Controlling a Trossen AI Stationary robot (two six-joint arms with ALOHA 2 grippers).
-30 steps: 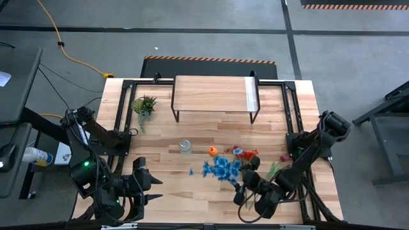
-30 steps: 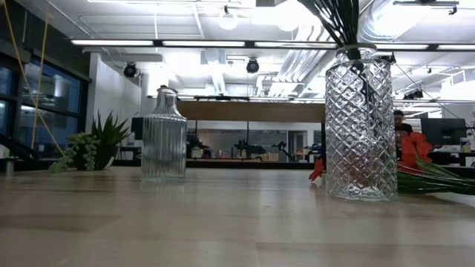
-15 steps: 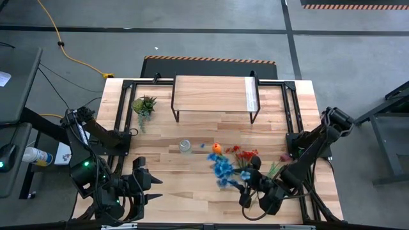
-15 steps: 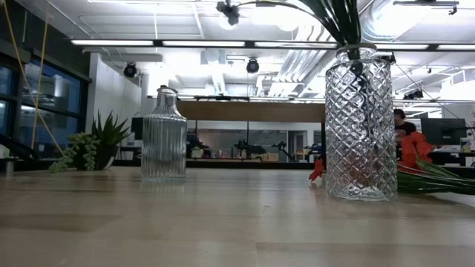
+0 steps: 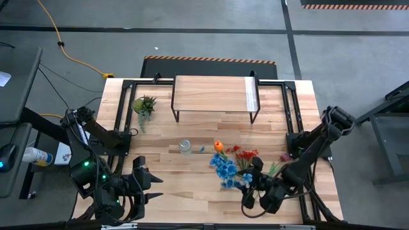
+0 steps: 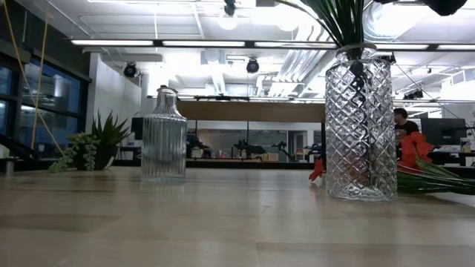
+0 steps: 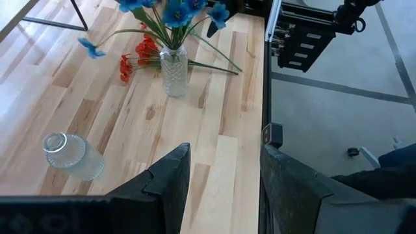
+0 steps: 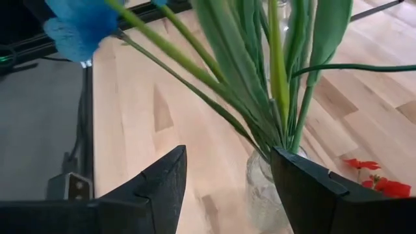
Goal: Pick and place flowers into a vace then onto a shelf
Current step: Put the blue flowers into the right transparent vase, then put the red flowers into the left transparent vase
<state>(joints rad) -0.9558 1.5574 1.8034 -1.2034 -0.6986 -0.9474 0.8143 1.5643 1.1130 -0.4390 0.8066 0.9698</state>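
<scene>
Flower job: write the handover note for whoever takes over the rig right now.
Left gripper: parked at the near left corner of the table, jaws open, empty.
Right gripper: by the diamond-cut vase, jaws open.
Done: blue flowers stand in the vase.
Left: red flowers and dark pink bud lie on the table; vase not yet on the shelf.

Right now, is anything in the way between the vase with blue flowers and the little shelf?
Yes, the red flowers lie in between. The diamond-cut vase holding blue flowers stands on the table before the shelf; the ribbed bottle sits off to the left.
</scene>
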